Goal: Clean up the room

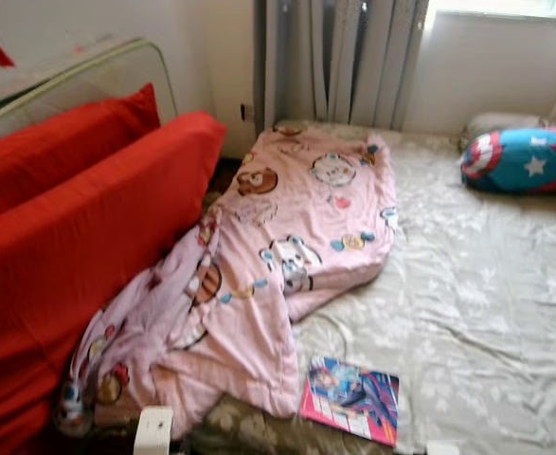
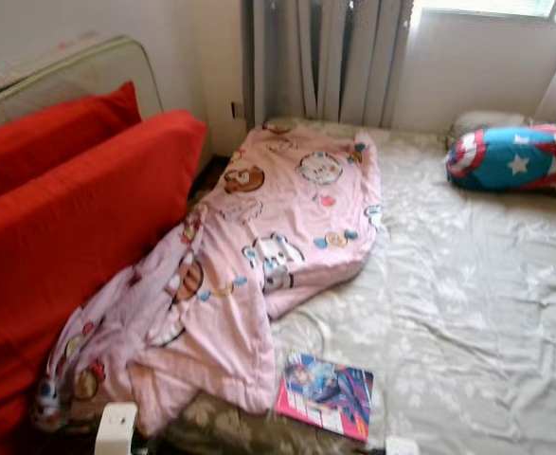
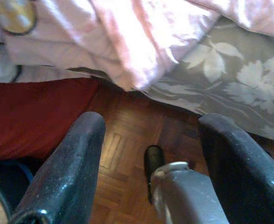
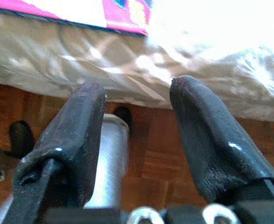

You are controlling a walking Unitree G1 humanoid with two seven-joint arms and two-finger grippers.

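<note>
Pink blanket (image 1: 278, 246) lies crumpled mid-frame; we see both our left claw (image 3: 148, 140) and right claw (image 4: 137, 100) spread apart.

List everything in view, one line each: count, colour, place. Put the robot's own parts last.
blanket: one, pink with cartoon prints, crumpled on the bed's left side, its near end hanging off the edge.
book: one, pink and blue cover, flat at the bed's near edge, beside the blanket.
pillow: one, blue, red and white with a star, far right of the bed.
sheet: one, grey floral, covering the bed.
sofa: one, red, left of the bed.
curtain: one, grey, behind the bed.
floor: brown parquet, below the bed edge.
left gripper: one, black fingers open, low by the bed edge.
right gripper: one, black fingers open, low below the book.
</note>
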